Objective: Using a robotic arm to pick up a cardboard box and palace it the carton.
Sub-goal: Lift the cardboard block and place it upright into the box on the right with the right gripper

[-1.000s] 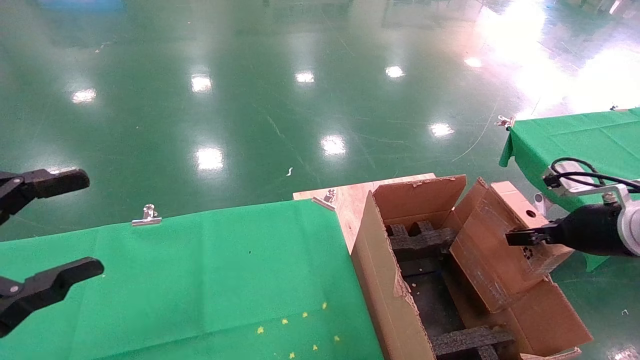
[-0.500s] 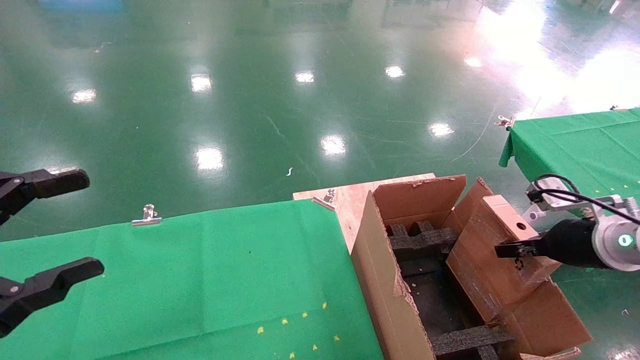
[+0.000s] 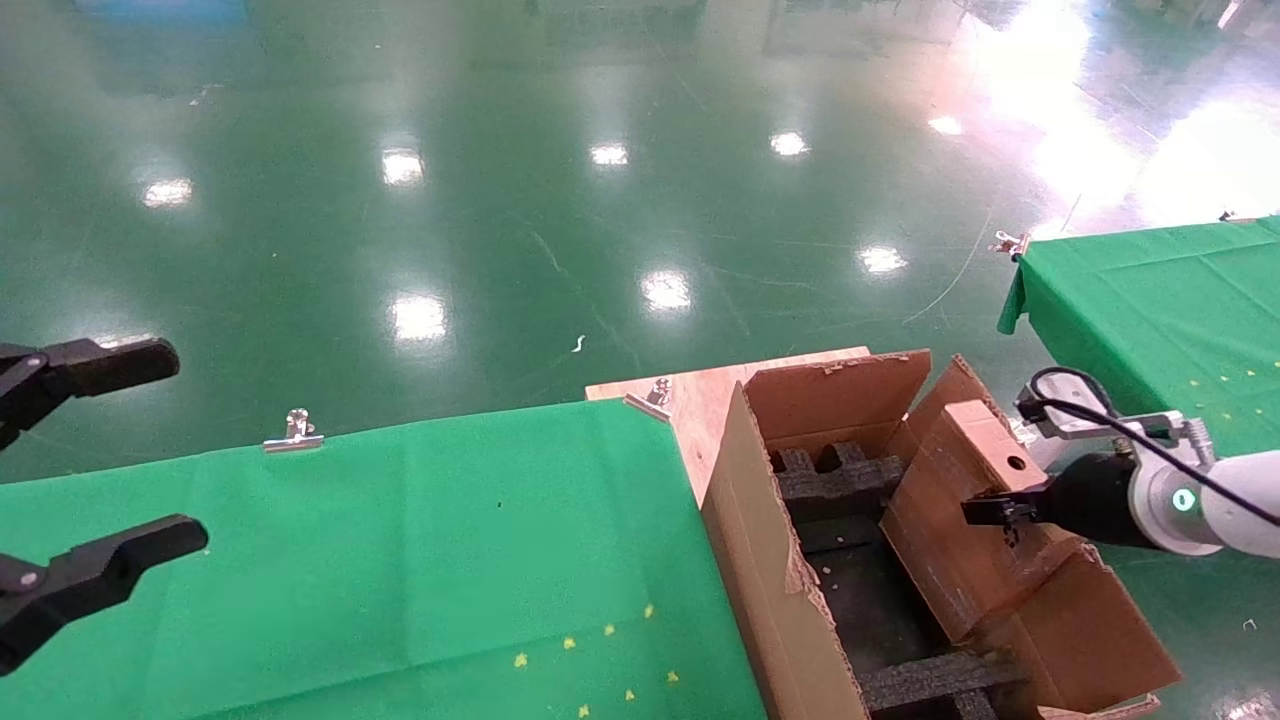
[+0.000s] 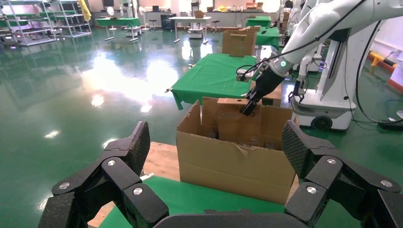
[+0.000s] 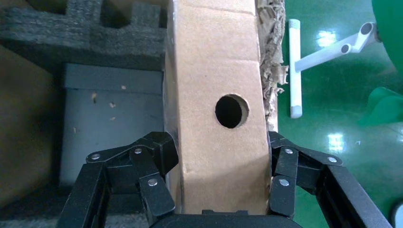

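The robotic arm on the right is white, ending in a silver wrist with a small green-lit ring, a black tapering gripper body and a grey camera block fed by a looping black cable. The right gripper has black multi-link fingers dotted with silver rivets. The left gripper has matching black linkages, silver rivets and finely textured pads.

No text, label, brand or number can be read anywhere in these views. The cardboard box and the carton show plain brown faces apart from a small dark printed symbol on the carton, and nothing is printed on the green cloth.
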Controlling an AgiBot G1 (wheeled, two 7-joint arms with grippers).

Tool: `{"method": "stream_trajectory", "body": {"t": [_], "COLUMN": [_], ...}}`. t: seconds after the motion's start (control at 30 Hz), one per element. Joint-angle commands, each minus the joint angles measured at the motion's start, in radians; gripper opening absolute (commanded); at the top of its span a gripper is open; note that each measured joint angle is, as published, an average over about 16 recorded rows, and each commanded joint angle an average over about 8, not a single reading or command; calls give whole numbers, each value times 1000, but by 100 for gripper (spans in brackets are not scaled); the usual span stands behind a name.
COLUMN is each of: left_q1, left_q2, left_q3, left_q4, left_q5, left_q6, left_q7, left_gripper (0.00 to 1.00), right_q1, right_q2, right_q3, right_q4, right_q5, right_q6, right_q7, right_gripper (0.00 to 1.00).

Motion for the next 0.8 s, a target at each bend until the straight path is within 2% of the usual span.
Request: {"method": "stream_trajectory", "body": {"t": [0.03, 0.4, 0.8], "left_q1": [0, 0, 0], "left_q2": [0, 0, 0], "left_q3": [0, 0, 0], "left_q4": [0, 0, 0], "left_q5": [0, 0, 0], "left_q6": [0, 0, 0], "left_q7": [0, 0, 0], "left_gripper": [100, 100, 100], "right_q1": [-12, -84, -150], "right_q2": [-8, -49, -99], "right_q3": [-6, -32, -57], "right_q4": [0, -6, -26], "right_q5": [-15, -98, -179], "right_q6": [8, 51, 69], "right_q7": [19, 141, 225], "right_gripper": [0, 0, 0]}}
